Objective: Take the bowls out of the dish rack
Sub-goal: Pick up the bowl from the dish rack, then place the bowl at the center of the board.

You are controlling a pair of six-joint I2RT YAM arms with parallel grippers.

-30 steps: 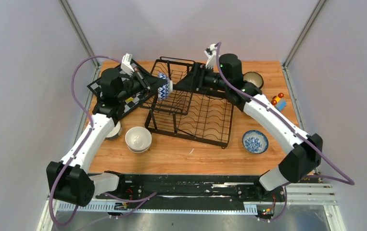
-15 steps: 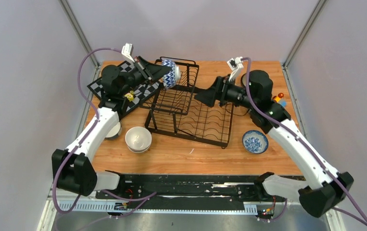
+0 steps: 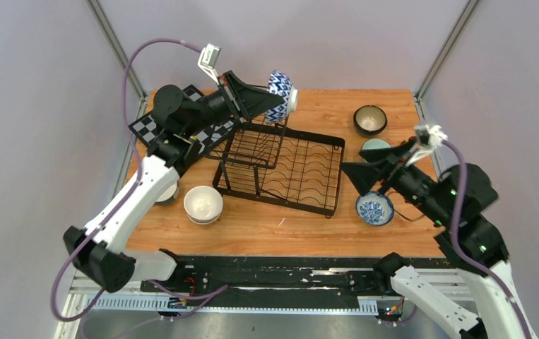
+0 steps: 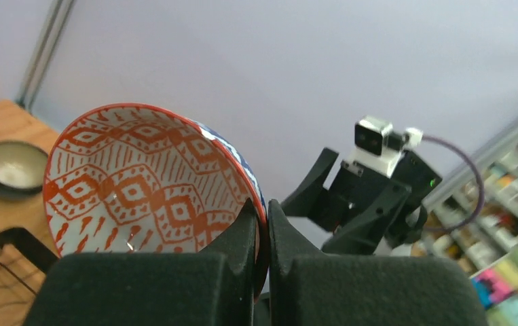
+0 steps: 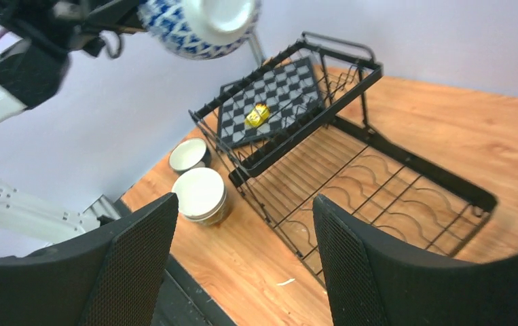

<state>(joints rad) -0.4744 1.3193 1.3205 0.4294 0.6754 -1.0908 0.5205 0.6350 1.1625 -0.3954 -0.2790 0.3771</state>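
Over the last second the left pincer (image 3: 269,103) had swung up and back from the rack (image 3: 326,140). It carried the bowl (image 3: 281,94) out of the upper basket to a spot high above the middle of the rack's far edge. Meanwhile the right pincer (image 3: 349,169) had drawn away from the rack's far side to the near right, where it hung over the blue bowl (image 3: 374,209). That left the bowl free of the wires, and as I judged it, only the setting-down remained for it. No other bowl showed in the rack in the top or the right wrist view, so this looked like the last one to unload. The left pincer (image 4: 261,216) was clenched on the rim of the bowl (image 4: 140,178), one finger inside against the red pattern and one outside. The bowl was tipped on its side, its mouth towards the wrist camera and its white foot pointing away to the right. From the right wrist the bowl (image 5: 200,22) showed at the top, blue-and-white outside, well above the rack (image 5: 351,76). The right pincer (image 5: 242,204) stood released and held nothing. On the table (image 3: 266,229) lay the white bowl (image 3: 203,203) near the left, with the dark bowl (image 3: 370,119) and teal bowl (image 3: 372,145) at the far right.
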